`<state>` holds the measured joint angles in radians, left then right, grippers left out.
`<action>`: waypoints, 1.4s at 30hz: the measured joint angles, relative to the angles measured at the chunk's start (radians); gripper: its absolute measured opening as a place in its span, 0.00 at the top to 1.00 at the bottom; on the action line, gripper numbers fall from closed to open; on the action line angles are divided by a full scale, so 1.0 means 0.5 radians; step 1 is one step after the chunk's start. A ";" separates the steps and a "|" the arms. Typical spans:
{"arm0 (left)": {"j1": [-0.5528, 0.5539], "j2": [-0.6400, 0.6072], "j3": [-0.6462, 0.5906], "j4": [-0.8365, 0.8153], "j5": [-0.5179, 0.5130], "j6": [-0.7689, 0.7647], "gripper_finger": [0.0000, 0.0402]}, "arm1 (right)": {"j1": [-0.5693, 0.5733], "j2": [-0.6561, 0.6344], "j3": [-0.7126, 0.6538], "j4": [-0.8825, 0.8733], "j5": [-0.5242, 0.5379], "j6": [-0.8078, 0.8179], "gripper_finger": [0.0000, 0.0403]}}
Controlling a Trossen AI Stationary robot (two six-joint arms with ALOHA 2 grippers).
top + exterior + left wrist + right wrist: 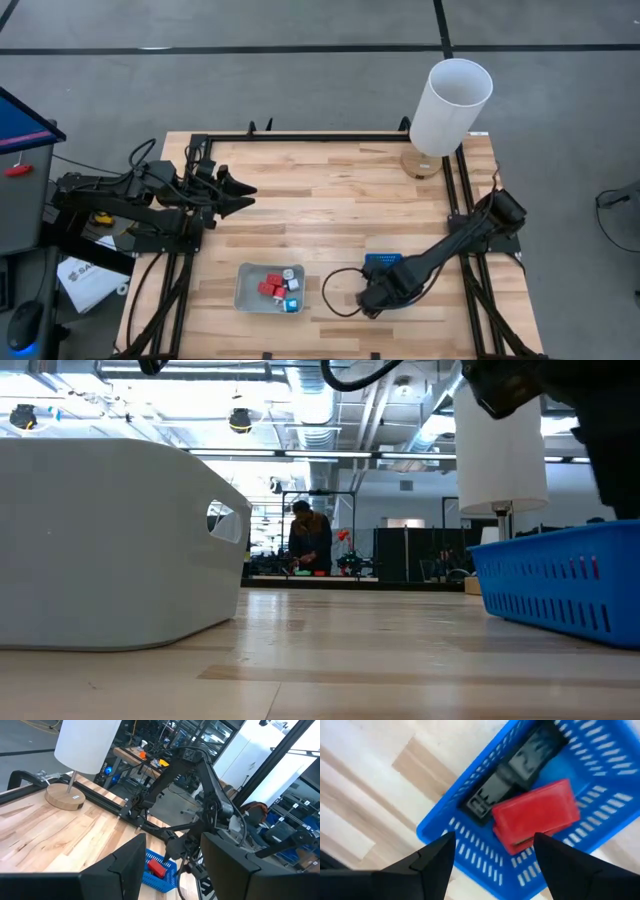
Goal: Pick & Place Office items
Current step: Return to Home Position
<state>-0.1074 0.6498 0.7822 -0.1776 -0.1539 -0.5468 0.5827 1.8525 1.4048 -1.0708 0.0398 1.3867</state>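
Observation:
Office items lie in two trays. The grey tray (243, 285) near the front holds red blocks (270, 288) and small white and cyan bits. In the blue tray (435, 827) lie a red block (535, 815) and a black piece (515, 770); the right arm partly covers this tray (385, 262) in the high view. My right gripper (495, 837) hangs open over the blue tray, pointing down, with nothing between its fingers. My left gripper (250, 196) waits open and level at the table's left side, well above the wood.
A tall white cylinder (450, 105) on a round wooden base stands at the table's far right corner. A black frame (320, 137) runs along the table's edges. Bare wood lies between the trays and the far edge. A person (310, 540) is in the room behind.

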 joint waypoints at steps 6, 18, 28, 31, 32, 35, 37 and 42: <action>0.001 0.001 0.000 -0.002 -0.005 0.029 0.54 | -0.018 -0.143 0.000 0.063 0.181 -0.078 0.35; 0.004 -0.599 0.237 -0.473 -0.189 0.556 0.54 | -0.136 -0.891 0.002 -0.039 0.951 -0.268 0.35; 0.004 -0.831 -0.529 0.052 -0.306 0.480 0.54 | -0.011 -1.208 0.001 -0.145 1.333 0.004 0.35; 0.025 -0.809 -0.598 0.187 -0.340 0.608 0.54 | -0.018 -1.256 0.001 -0.138 1.390 0.050 0.35; 0.043 -0.822 -0.581 0.111 -0.361 0.619 0.54 | -0.026 -1.266 0.001 -0.139 1.387 0.057 0.35; 0.093 -0.924 -0.517 -0.288 -0.361 0.562 0.54 | -0.047 -1.299 0.000 -0.144 1.373 0.057 0.35; 0.108 -1.051 -0.520 -0.533 -0.340 0.485 0.54 | -0.061 -1.321 0.000 -0.149 1.377 0.057 0.35; 0.109 -1.295 -0.740 -0.474 -0.332 0.381 0.54 | -0.106 -1.347 0.000 -0.148 1.387 0.043 0.35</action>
<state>-0.0527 0.0024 0.4121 -0.4147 -0.3202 -0.3561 0.5295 1.1788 1.4048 -1.1448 0.7334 1.4084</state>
